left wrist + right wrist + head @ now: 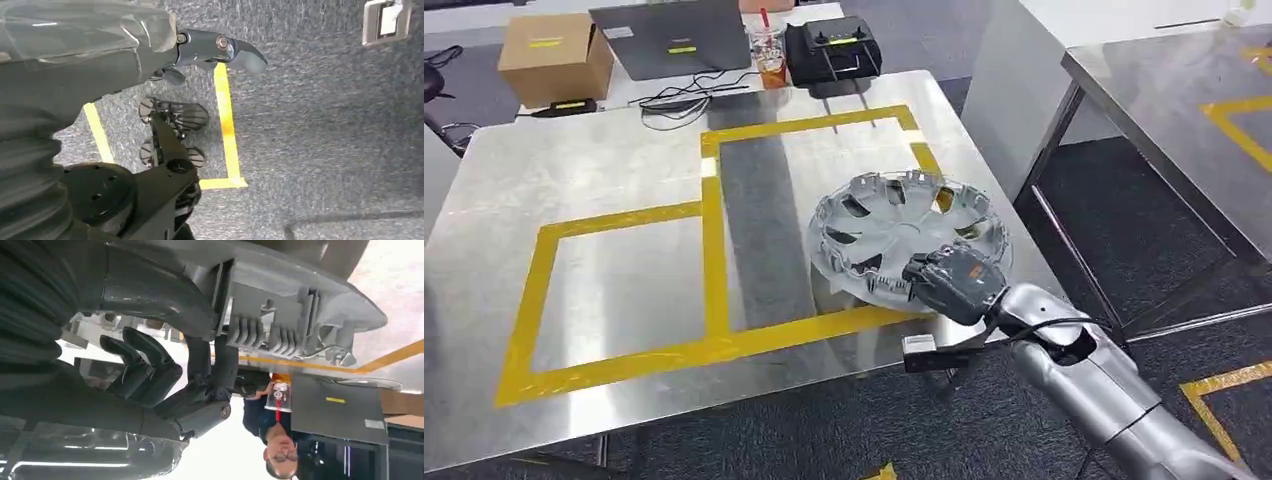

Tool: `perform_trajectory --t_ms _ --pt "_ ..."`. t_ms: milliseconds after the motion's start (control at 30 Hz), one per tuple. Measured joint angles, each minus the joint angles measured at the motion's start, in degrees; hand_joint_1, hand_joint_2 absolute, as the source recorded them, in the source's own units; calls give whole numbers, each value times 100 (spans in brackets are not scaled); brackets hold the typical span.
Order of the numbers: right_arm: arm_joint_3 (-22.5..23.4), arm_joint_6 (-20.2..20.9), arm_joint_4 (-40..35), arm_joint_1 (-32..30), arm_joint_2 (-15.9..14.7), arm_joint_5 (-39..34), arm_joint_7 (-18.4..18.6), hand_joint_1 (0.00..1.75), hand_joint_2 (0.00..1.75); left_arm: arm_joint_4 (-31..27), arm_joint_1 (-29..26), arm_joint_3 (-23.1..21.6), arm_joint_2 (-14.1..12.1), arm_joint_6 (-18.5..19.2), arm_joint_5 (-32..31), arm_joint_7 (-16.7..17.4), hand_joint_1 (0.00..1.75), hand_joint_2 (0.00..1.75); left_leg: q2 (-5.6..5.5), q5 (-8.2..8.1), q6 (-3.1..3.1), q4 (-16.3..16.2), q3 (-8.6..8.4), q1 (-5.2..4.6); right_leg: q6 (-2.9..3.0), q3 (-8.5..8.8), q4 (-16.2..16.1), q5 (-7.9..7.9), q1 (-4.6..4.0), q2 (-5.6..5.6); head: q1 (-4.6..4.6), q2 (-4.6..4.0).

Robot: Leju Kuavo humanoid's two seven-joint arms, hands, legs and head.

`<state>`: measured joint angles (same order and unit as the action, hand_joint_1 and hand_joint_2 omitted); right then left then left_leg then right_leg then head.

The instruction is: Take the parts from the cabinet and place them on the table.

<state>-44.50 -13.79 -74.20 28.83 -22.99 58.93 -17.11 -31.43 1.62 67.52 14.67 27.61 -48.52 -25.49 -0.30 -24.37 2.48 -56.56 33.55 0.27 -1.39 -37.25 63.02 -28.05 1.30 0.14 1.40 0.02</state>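
Closest, at the near right edge of the shiny metal table (pixel 604 170): the right hand (pixel 954 282), gripping the near rim of a grey wheel cover (pixel 894 225). Thumb and fingers (pixel 145 360) closed over that rim, seen up close from the right wrist. Wheel cover lying inside-up on the table, its clips and ribs showing, near edge sticking a little past the yellow tape (pixel 714 260), far edge tilted up a bit. Sitting partly in the right-hand taped square, over the tape line at the front.

Left hand (pixel 220 50) hanging down low over grey carpet (pixel 325 125) with yellow floor tape (pixel 225 115). Holding nothing there, thumb sticking out; fingers mostly hidden, so cannot tell if open or closed.

Farther back on the table, nothing between the wheel cover and the far edge but bare metal and tape. Past that edge, from left to right: a brown cardboard box (pixel 554 55), a grey laptop (pixel 674 38), a plastic cup with a drink and red straw (pixel 769 55), a black case (pixel 832 48), and black cables (pixel 674 100) trailing onto the table.

Off to the right, a second metal table (pixel 1184 110), well apart, dark floor in between.

From the right wrist, a person (pixel 272 430) standing behind the table
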Motion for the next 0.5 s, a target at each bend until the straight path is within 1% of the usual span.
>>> perform_trajectory --t_ms 33,67,100,133,167,200,233,267,300,333,367,400,433,467,500 --pt "27 -62 0 -97 0 42 0 173 175 0 -11 -26 7 -4 -9 15 0 175 0 -5 8 0 2 -11 29 -248 539 -217 -2 2 0 0" --pt "53 -105 4 -189 0 94 -4 173 175 0 -24 -48 18 -15 -9 20 0 175 -1 -8 14 -1 5 -19 31 -463 997 -370 -2 1 -2 0" --pt "83 -123 11 -287 2 151 -33 173 175 0 -45 -61 20 -28 -9 26 0 175 -1 -9 14 -2 3 -24 4 -601 1285 -428 0 0 -2 0" --pt "118 -131 13 -374 7 194 -65 173 175 0 -64 -86 17 -42 -4 33 0 175 -4 -10 12 -4 2 -23 -35 -595 1248 -384 8 -1 -2 0" --pt "158 -131 13 -441 11 228 -96 0 0 0 -76 -105 15 -53 13 37 0 175 -7 -11 10 -9 0 -21 -96 -438 939 -242 18 -4 -2 0" --pt "215 -131 13 -481 18 271 -114 0 0 0 -80 -118 17 -63 53 55 0 175 -10 -18 0 -21 -1 -19 -159 -176 407 -37 32 -8 -2 0" --pt "267 -131 13 -493 26 293 -142 0 0 0 -80 -140 18 -74 61 74 0 175 -10 -34 -25 -50 1 -16 -205 126 -173 156 44 -17 -2 0" --pt "309 -134 13 -502 35 300 -157 0 0 0 -80 -155 13 -101 63 98 0 175 -9 -64 -68 -97 28 -39 -181 279 -519 200 50 -37 -9 0" --pt "346 -145 15 -519 55 306 -171 0 0 0 -80 -160 13 -151 74 142 0 175 -6 -98 -108 -142 53 -70 -100 318 -508 230 18 -11 -2 0" --pt "376 -147 20 -552 57 317 -179 0 0 -2 -85 -162 11 -177 92 160 0 175 -6 -95 -120 -139 50 -70 -59 314 -498 227 8 -10 7 0" --pt "396 -147 22 -586 61 324 -195 0 0 -2 -95 -164 11 -197 120 186 0 0 -4 -87 -134 -129 44 -53 -29 313 -497 231 -13 -8 4 0" --pt "430 -147 26 -616 74 324 -195 0 0 -2 -103 -162 11 -236 151 231 0 0 -4 -85 -155 -126 39 -39 6 314 -500 239 -22 -7 4 0" --pt "459 -147 24 -627 90 324 -197 0 0 -7 -105 -162 0 -258 166 267 0 0 -3 -120 -185 -160 56 -26 39 330 -517 254 39 -7 -4 0" --pt "494 -147 26 -636 101 322 -197 0 0 -11 -108 -162 2 -288 166 302 0 0 1 -232 -224 -285 110 -22 70 340 -519 245 44 -9 19 0" --pt "525 -147 26 -645 105 321 -197 0 0 -11 -108 -164 4 -312 170 336 0 0 1 -437 -259 -616 246 -3 98 346 -519 251 44 -10 46 0"
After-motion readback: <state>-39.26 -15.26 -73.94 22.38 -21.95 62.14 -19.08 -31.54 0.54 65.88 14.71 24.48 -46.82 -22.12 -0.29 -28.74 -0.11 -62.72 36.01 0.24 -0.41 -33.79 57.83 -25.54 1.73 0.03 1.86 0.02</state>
